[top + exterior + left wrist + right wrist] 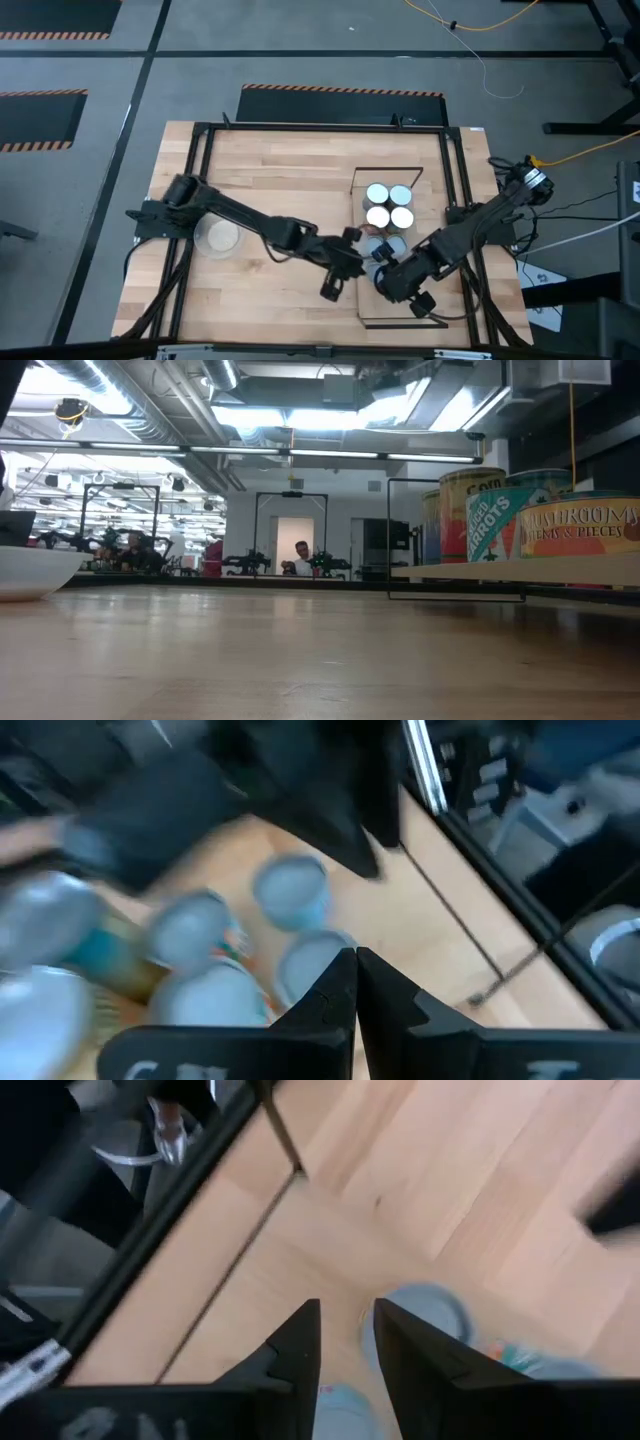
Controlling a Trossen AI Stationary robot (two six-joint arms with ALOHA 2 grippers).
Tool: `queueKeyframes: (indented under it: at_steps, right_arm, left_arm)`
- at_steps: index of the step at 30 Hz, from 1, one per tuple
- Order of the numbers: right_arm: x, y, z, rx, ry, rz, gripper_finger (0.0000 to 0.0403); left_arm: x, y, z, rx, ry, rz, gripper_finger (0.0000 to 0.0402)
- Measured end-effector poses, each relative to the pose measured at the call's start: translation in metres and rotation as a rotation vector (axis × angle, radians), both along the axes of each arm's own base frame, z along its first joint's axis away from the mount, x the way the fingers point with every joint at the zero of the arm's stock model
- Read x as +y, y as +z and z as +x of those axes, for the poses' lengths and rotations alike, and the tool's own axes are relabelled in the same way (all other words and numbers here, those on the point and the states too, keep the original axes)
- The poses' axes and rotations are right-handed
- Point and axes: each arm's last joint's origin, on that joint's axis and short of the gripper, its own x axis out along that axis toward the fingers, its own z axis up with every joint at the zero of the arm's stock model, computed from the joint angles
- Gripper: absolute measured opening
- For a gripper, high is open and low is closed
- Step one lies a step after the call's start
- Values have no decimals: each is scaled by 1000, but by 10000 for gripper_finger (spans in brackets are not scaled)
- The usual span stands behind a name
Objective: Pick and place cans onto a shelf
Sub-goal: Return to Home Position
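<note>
The shelf (430, 240), a pale board in a thin black frame, lies on the table's right half. Two rows of shiny-topped cans (389, 205) stand on it, and dull blue-grey ones (385, 245) stand just nearer. The low view shows labelled cans (575, 525) standing on the board. My left gripper (352, 268) hovers at the shelf's left edge, shut and empty (355, 975), with can tops (292, 890) ahead of it. My right gripper (385, 283) hangs over the shelf's near part, pointing steeply down, open (345, 1340), above a dull can top (428, 1312).
A clear round dish (220, 238) stands on the table's left half, under the left arm; the low view shows it too (30, 572). The shelf's black frame rods (232, 1265) run close by the right gripper. Bare wood lies at the table's far left (280, 170).
</note>
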Motion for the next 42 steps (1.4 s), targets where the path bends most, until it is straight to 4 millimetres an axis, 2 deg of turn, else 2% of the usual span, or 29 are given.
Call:
queueKeyframes:
  at_steps: [4, 8, 12, 16, 19, 23, 27, 31, 34, 37, 42]
  right_arm:
    - [2, 33, 4, -74, 16, 18, 101]
    - [0, 71, 4, -156, -15, 11, 101]
    - [-6, 113, -2, -222, -40, 10, 101]
    - [-16, 155, -15, -286, -61, 24, 101]
    - [-26, 185, -28, -333, -67, 58, 101]
    - [-40, 220, -48, -399, -73, 109, 101]
    - [-57, 243, -72, -471, -48, 132, 101]
    - [-74, 254, -95, -529, -32, 152, 101]
    - [-81, 253, -105, -555, -24, 159, 101]
    - [-82, 245, -106, -587, -5, 158, 101]
    - [-79, 214, -102, -619, 27, 143, 101]
  left_arm:
    - [9, 43, -24, -48, 38, 10, 1]
    - [21, 93, -60, -110, 76, 12, 1]
    - [31, 139, -107, -181, 126, 22, 1]
    - [42, 179, -162, -259, 186, 29, 5]
    - [51, 201, -205, -296, 199, 17, 4]
    - [68, 217, -261, -293, 193, -38, 1]
    - [84, 220, -308, -257, 180, -86, 7]
    - [94, 204, -332, -261, 162, -87, 13]
    - [99, 178, -341, -285, 164, -100, 15]
    - [102, 142, -343, -313, 220, -89, 15]
    - [106, 84, -347, -355, 297, -79, 7]
